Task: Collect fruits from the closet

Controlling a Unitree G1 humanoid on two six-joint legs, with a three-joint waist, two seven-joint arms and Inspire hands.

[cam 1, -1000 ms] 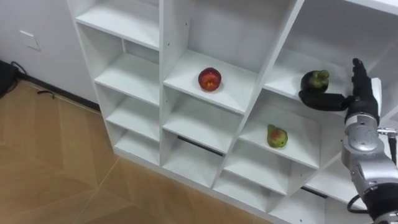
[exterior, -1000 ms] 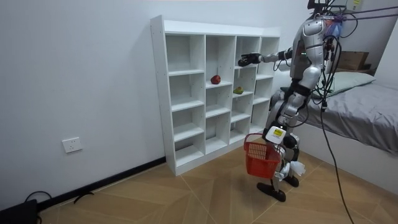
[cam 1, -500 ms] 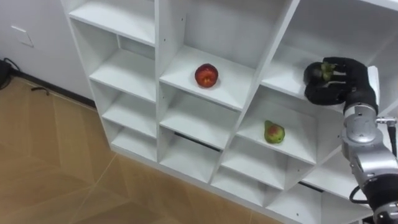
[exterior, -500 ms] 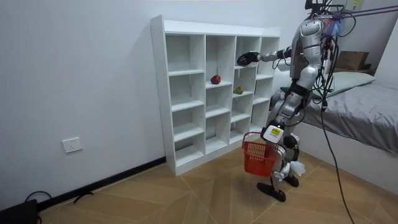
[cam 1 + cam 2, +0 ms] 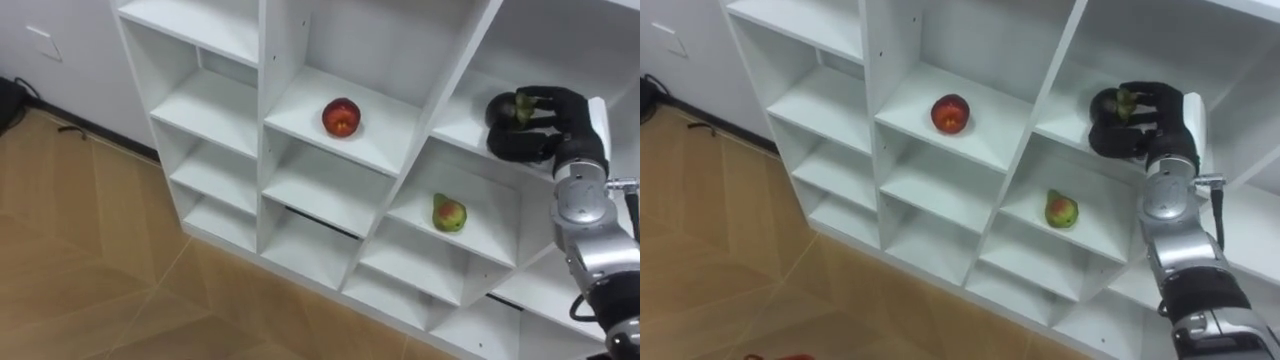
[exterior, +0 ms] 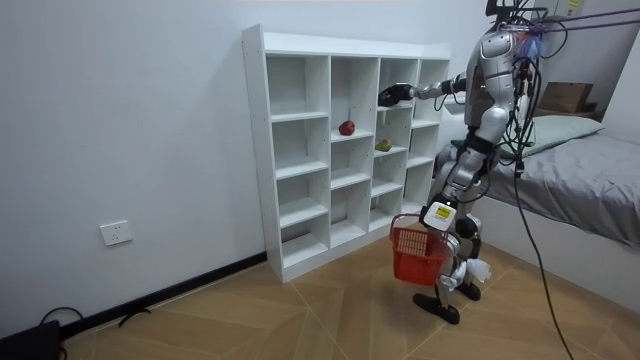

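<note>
Dark fruit [image 5: 503, 110] with a green stalk: gripped now. Sits at 2 o'clock in the eye views, in an upper compartment of the white closet [image 5: 263, 150], at 3 o'clock from the red apple [image 5: 341, 116] and 1 o'clock from the pear [image 5: 448, 213].

Was flanked a second ago by straight fingers with the thumb beside it. Got wrapped half a second ago. Lies enclosed now in the right hand [image 5: 560, 122], clenched round it from the 3 o'clock side, stalk poking out on top. Cannot tell whether already lifted off the shelf board or merely held on it.

Means, by the look of it, the grasp is made and the first fruit is secured. Calls next for drawing it out past the shelf's front edge and lowering it to the red basket [image 6: 418, 252]. Hangs, that basket, by its handle from the left hand [image 6: 437, 215], at 6 o'clock beneath the raised arm in the room view, fingers apparently hooked round the handle.

Leaves apple and pear untouched on their boards, so plenty left to collect. Could slip on the way down, being round and smooth.
</note>
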